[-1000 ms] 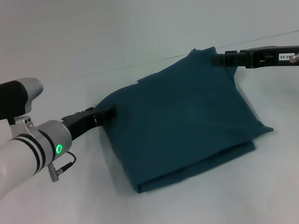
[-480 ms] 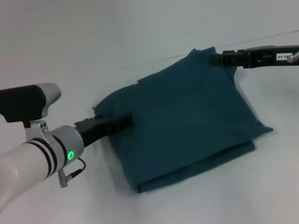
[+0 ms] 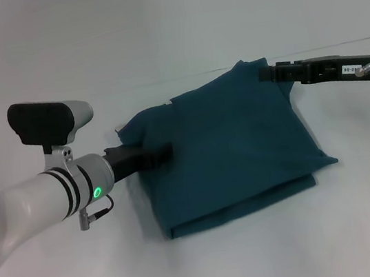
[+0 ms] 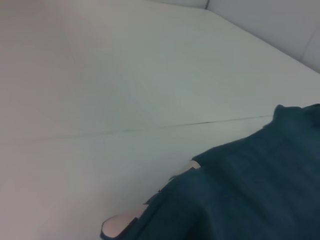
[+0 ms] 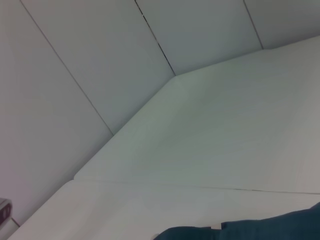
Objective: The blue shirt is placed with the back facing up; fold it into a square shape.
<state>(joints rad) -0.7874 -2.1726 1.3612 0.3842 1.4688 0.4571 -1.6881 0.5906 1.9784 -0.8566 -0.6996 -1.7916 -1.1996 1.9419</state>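
blue shirt (image 3: 235, 145), white tabletop (image 3: 155, 31), perhaps panelled wall (image 5: 75, 75)

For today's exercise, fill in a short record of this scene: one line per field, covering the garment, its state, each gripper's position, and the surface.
garment: blue shirt, plain dark teal
state: already folded over into a rough rectangle with layered edges, not yet a neat square
left gripper: over the shirt's left part, low against the fabric
right gripper: at the shirt's far right corner
surface: white table with a thin seam line
other objects: none visible
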